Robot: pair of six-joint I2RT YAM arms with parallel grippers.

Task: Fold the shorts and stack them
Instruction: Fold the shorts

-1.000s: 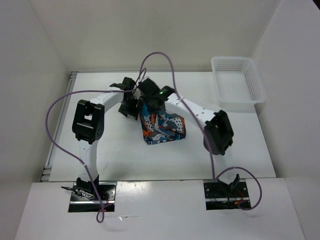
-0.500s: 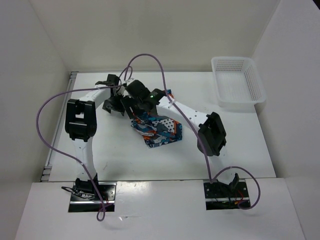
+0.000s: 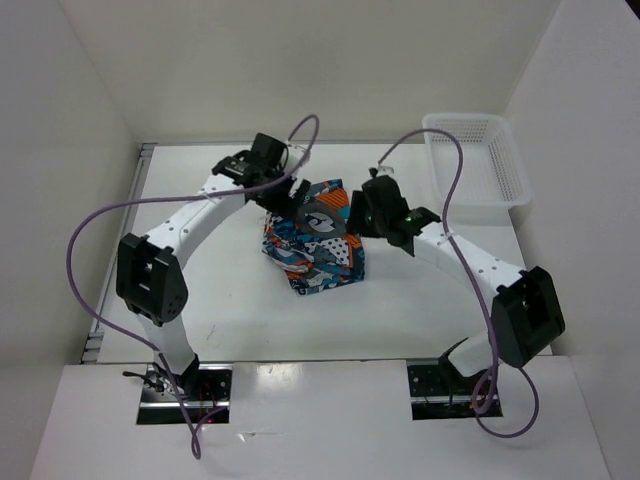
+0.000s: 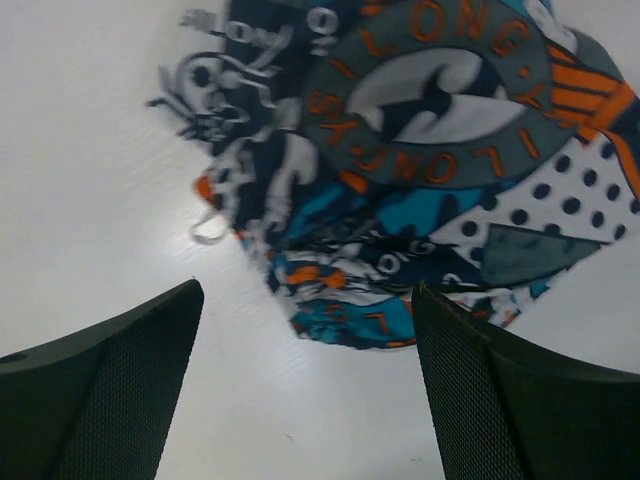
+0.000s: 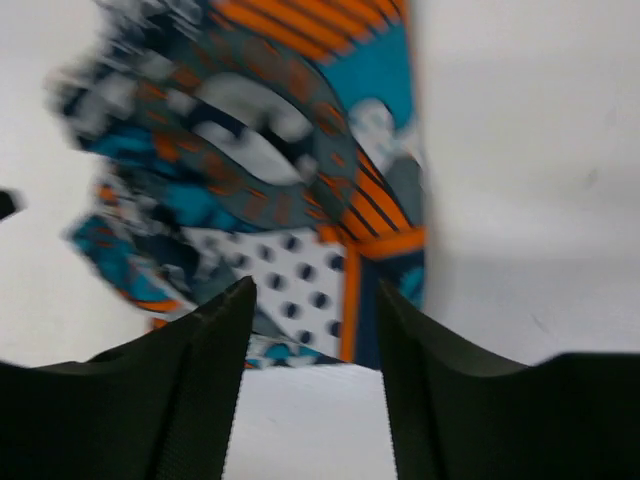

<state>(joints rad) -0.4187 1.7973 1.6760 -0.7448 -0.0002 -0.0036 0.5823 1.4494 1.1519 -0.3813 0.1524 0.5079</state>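
The shorts (image 3: 315,240), printed in teal, orange, white, grey and black, lie loosely spread and rumpled on the white table. They fill the upper part of the left wrist view (image 4: 400,170) and of the right wrist view (image 5: 270,170). My left gripper (image 3: 283,197) hovers at their far left corner, open and empty (image 4: 305,370). My right gripper (image 3: 368,215) hovers at their right edge, open and empty (image 5: 312,370). Neither gripper touches the fabric.
A white mesh basket (image 3: 478,166) stands at the back right of the table (image 3: 210,300). White walls enclose the table on three sides. Purple cables loop above both arms.
Both grippers have let go of the shorts and moved apart, the right arm swinging right, the left rising and moving a little to the right. The shorts still lie rumpled and unfolded.
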